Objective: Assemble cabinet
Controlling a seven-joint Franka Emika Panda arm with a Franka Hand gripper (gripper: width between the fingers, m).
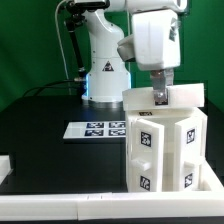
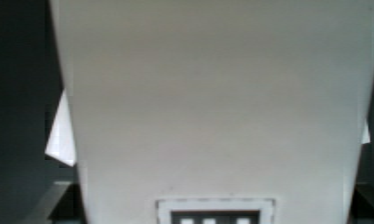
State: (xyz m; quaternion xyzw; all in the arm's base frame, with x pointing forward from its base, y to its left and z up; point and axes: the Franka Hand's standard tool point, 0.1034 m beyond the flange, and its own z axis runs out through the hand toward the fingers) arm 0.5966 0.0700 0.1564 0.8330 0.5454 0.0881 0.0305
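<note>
A black table [image 1: 40, 125] fills most of the exterior view. The white arm [image 1: 105, 55] stands at its back edge and reaches forward toward the exterior view's right. The cabinet [image 1: 165, 150] stands upright on the table at the front, on the exterior view's right. It is a white box of angled panels with black-and-white square tags [image 1: 146, 140] on its faces. A flat white slab [image 1: 180, 96] lies across its top. Whether the slab is joined to the box or only resting there cannot be told. The marker board [image 1: 100, 128] lies flat on the table just beside the cabinet, on the exterior view's left of it. The gripper [image 1: 160, 97] hangs straight down from the bulky white wrist, its dark fingers at the slab's near edge. The jaws are closed on the slab. The wrist view helps, as the fingers appear in its bottom corners, one on each side of the slab. It also shows a broad, blurred white panel [image 2: 210, 110] with dark on either side, and one square tag [image 2: 216, 212] near its end, a detail the exterior view also shows.
</note>
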